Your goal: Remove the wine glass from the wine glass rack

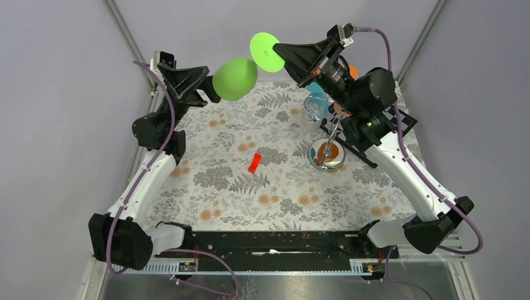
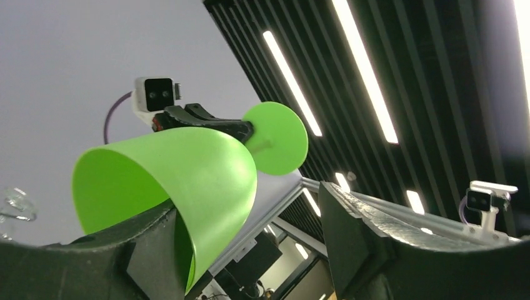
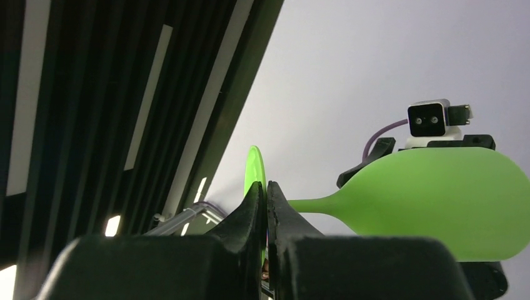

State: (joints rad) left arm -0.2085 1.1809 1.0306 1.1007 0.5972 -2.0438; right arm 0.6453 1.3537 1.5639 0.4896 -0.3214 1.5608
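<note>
A green wine glass [image 1: 235,78] hangs on its side in the air above the far edge of the table, off the rack. My right gripper [image 1: 282,54] is shut on the rim of its round foot [image 1: 265,51]; the right wrist view shows the fingers pinching the foot [image 3: 253,165], with the stem and bowl [image 3: 437,200] beyond. My left gripper [image 1: 209,87] is open at the bowl's mouth; in the left wrist view the bowl [image 2: 175,175] lies against one finger [image 2: 144,250], with the other finger well apart. The silver wine glass rack [image 1: 326,156] stands under my right arm.
Other glasses hang on the rack: a clear one [image 1: 312,110], a blue one [image 1: 316,89] and an orange one [image 1: 354,71], partly hidden by my right arm. A small red object [image 1: 254,162] lies on the floral cloth [image 1: 250,200]. Grey walls and frame posts enclose the back.
</note>
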